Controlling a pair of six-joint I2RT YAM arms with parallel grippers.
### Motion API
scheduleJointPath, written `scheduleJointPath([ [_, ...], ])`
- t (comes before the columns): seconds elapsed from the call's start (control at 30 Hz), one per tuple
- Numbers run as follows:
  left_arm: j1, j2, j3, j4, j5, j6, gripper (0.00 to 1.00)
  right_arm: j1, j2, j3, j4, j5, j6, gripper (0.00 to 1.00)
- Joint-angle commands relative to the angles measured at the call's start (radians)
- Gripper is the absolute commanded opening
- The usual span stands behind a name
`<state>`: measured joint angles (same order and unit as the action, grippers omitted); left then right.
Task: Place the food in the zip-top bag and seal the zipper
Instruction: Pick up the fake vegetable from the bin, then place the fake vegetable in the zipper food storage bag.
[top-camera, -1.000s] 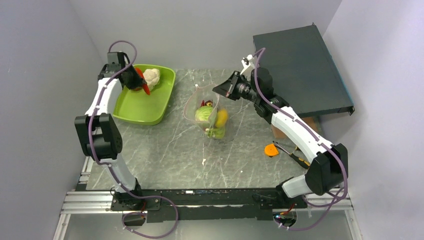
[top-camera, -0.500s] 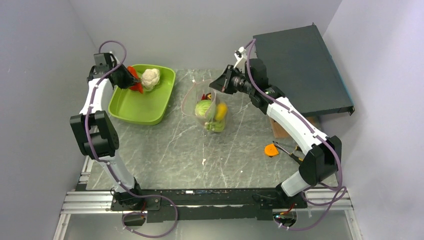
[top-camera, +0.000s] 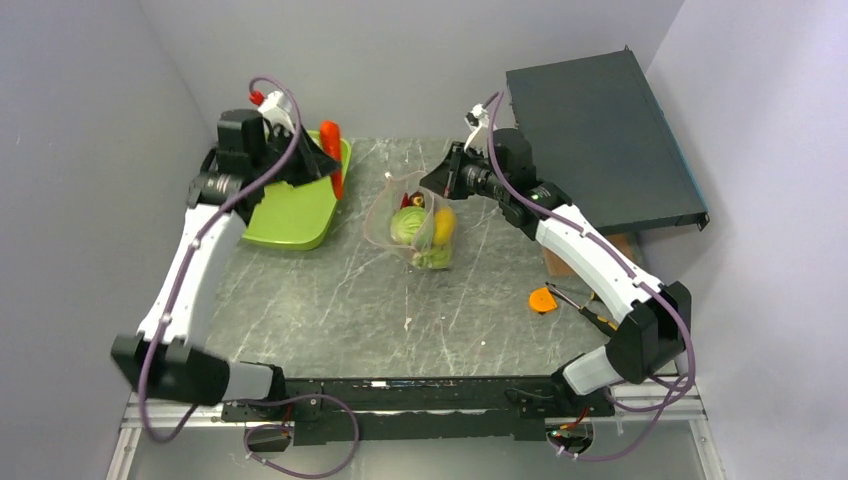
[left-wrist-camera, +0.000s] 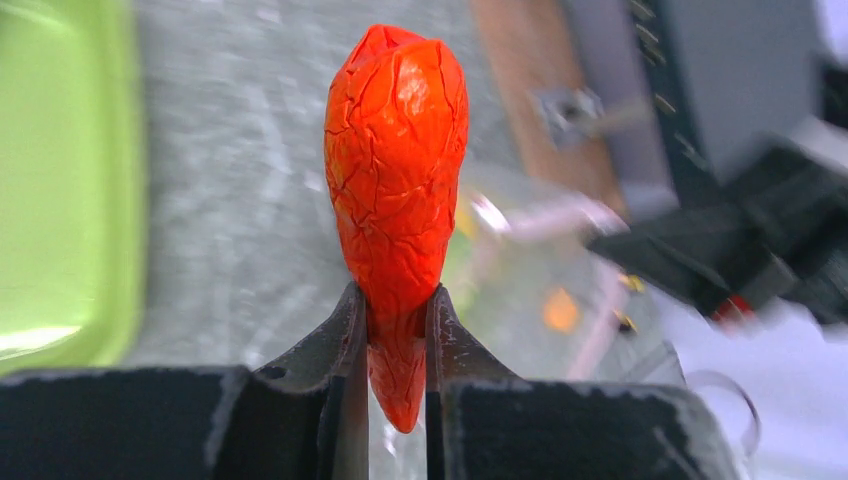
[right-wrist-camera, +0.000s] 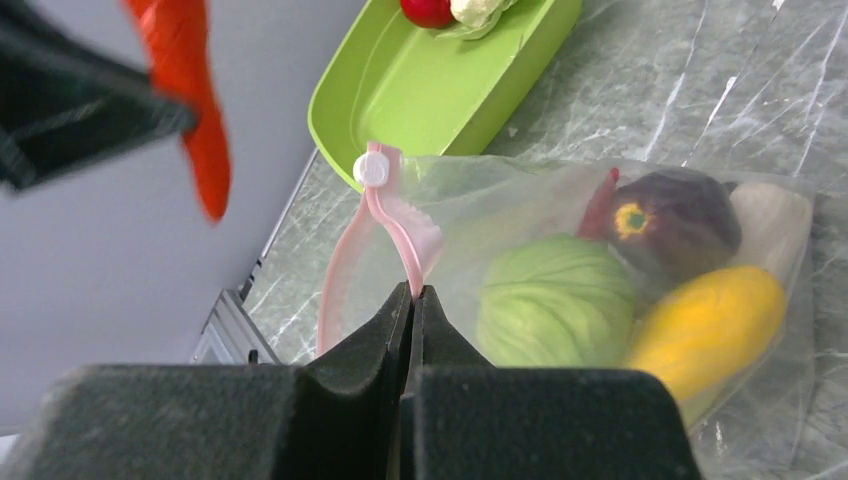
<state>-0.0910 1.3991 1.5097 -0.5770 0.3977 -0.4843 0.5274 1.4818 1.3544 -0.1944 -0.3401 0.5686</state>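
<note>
My left gripper (top-camera: 322, 160) (left-wrist-camera: 397, 320) is shut on a red chili pepper (left-wrist-camera: 398, 170) (top-camera: 332, 155) and holds it in the air between the lime-green tray (top-camera: 285, 215) and the zip-top bag (top-camera: 415, 215). My right gripper (top-camera: 432, 182) (right-wrist-camera: 414, 297) is shut on the pink zipper strip (right-wrist-camera: 398, 225) and holds the bag's mouth open. Inside the bag lie a green cabbage (right-wrist-camera: 555, 300), a yellow piece (right-wrist-camera: 710, 325) and a dark purple piece (right-wrist-camera: 680, 215). A cauliflower and a red piece (right-wrist-camera: 430, 10) remain in the tray (right-wrist-camera: 420, 90).
A dark flat case (top-camera: 600, 135) fills the back right. An orange disc (top-camera: 542, 299) and a small hand tool (top-camera: 585, 308) lie on the marble table (top-camera: 330, 310) at the right.
My left arm has lifted the red chili out of the tray and swung it right, toward the bag. My right gripper has kept its hold on the bag's mouth, shifting slightly.
</note>
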Motion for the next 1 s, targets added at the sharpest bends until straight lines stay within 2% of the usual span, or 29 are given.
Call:
scheduleJointPath([
  [0.0, -0.151, -0.214, -0.117, 0.045, 0.164, -0.040, 0.00, 0.012, -0.095, -0.018, 0.062, 0.025, -0.017, 0.00],
  [0.1, -0.287, -0.313, -0.222, 0.143, 0.165, -0.058, 0.00, 0.014, -0.114, -0.044, 0.094, -0.006, 0.025, 0.00],
  [0.23, -0.506, -0.455, -0.400, 0.374, -0.125, 0.007, 0.00, 0.015, -0.112, -0.049, 0.118, -0.049, 0.101, 0.00],
  [0.33, -0.578, -0.482, -0.451, 0.489, -0.196, 0.023, 0.00, 0.014, -0.116, -0.062, 0.169, -0.093, 0.178, 0.00],
  [0.5, -0.647, -0.447, -0.406, 0.505, -0.282, 0.109, 0.01, 0.013, -0.110, -0.055, 0.240, -0.163, 0.288, 0.00],
  [0.63, -0.668, -0.501, -0.509, 0.676, -0.357, 0.112, 0.00, 0.013, -0.104, -0.059, 0.301, -0.213, 0.363, 0.00],
  [0.7, -0.669, -0.537, -0.568, 0.751, -0.394, 0.085, 0.04, 0.015, -0.102, -0.064, 0.328, -0.232, 0.393, 0.00],
  [0.8, -0.669, -0.561, -0.603, 0.779, -0.458, 0.049, 0.13, 0.013, -0.096, -0.066, 0.352, -0.256, 0.418, 0.00],
  [0.97, -0.668, -0.544, -0.631, 0.776, -0.490, 0.024, 0.16, 0.013, -0.092, -0.096, 0.395, -0.263, 0.459, 0.00],
])
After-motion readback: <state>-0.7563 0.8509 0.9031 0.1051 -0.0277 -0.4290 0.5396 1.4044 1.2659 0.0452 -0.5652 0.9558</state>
